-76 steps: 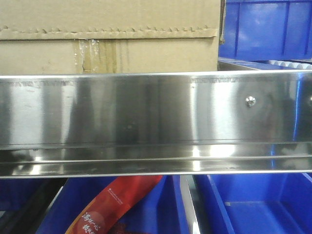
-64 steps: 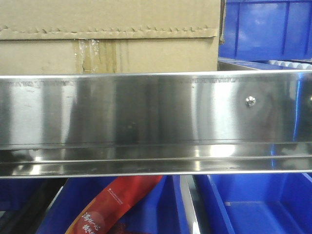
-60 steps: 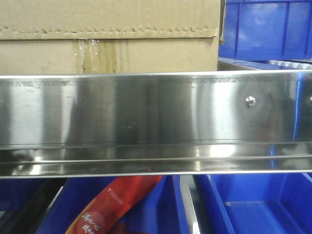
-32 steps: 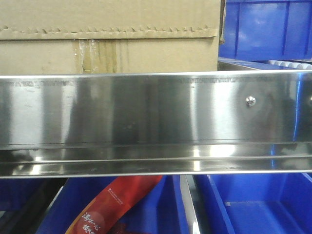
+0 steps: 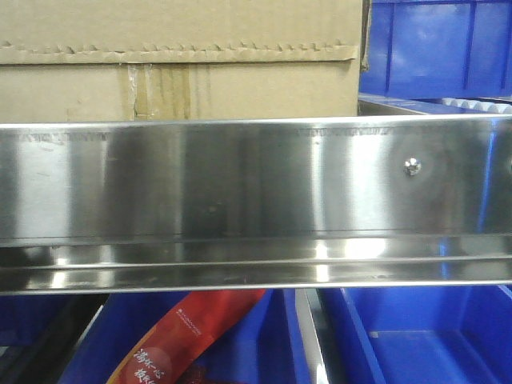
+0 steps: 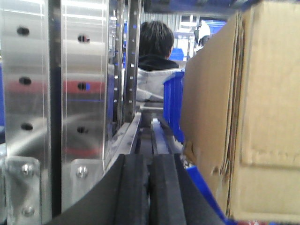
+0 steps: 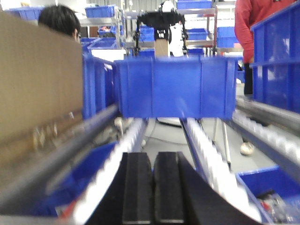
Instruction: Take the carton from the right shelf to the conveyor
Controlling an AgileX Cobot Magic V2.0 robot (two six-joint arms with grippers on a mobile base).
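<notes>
Worn, taped brown carton (image 5: 176, 60) upright on the shiny steel-railed right shelf (image 5: 256, 184).

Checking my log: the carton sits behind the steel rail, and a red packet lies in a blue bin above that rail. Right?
Not quite: the red packet lies in a blue bin below the steel rail, not above it, as the front-facing view shows. The carton does sit behind the rail.
</notes>
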